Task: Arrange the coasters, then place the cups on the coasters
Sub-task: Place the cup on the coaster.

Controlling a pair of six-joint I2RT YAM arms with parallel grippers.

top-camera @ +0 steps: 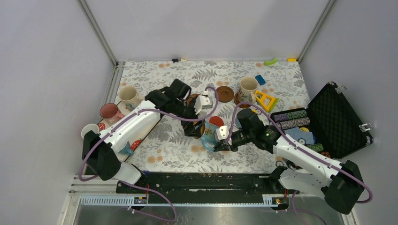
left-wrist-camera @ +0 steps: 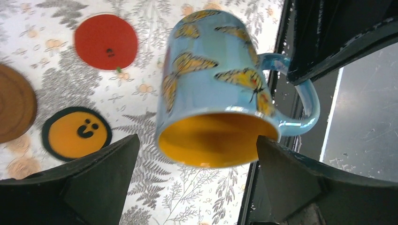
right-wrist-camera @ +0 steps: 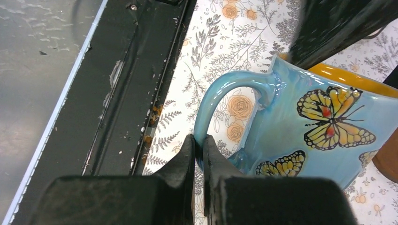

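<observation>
The blue cup point(top-camera: 208, 133) with yellow butterflies and a yellow inside point(left-wrist-camera: 211, 89) hangs tilted near the table's middle front. My right gripper point(right-wrist-camera: 199, 140) point(top-camera: 220, 146) is shut on its handle point(right-wrist-camera: 220, 89). My left gripper point(left-wrist-camera: 197, 140) point(top-camera: 196, 126) stands open, a finger on either side of the cup's rim and apart from it. Beyond the cup lie a red coaster point(left-wrist-camera: 106, 41), an orange coaster with a black rim point(left-wrist-camera: 76, 133) and a brown coaster point(left-wrist-camera: 14, 110). A cream cup point(top-camera: 248, 87) stands at the back right, next to another brown coaster point(top-camera: 225, 93).
Three more cups stand at the left: cream point(top-camera: 127, 95), pink point(top-camera: 109, 111), white point(top-camera: 89, 130). An open black case point(top-camera: 338, 119) with poker chips sits at the right. A yellow triangle toy point(top-camera: 266, 100) and a blue block point(top-camera: 260, 79) lie near the cream cup.
</observation>
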